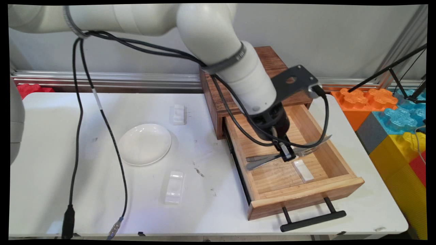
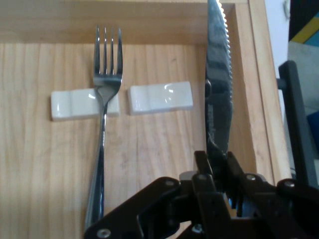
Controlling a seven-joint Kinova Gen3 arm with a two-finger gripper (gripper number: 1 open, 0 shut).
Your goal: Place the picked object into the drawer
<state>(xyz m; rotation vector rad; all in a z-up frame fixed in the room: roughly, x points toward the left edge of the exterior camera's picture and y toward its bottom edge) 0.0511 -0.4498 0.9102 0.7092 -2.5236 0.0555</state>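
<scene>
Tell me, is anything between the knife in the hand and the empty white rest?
Nothing visible. The hand holds the knife beside the empty rest, with only the bare drawer between. The fork lies on the other rest, farther off.

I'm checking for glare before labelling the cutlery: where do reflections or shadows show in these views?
Hand view: bright streaks run along the blade of the knife held in the gripper, and highlights sit on the fork and on the white rest beside it. Main view: the plate casts only a soft shadow on the table.
</scene>
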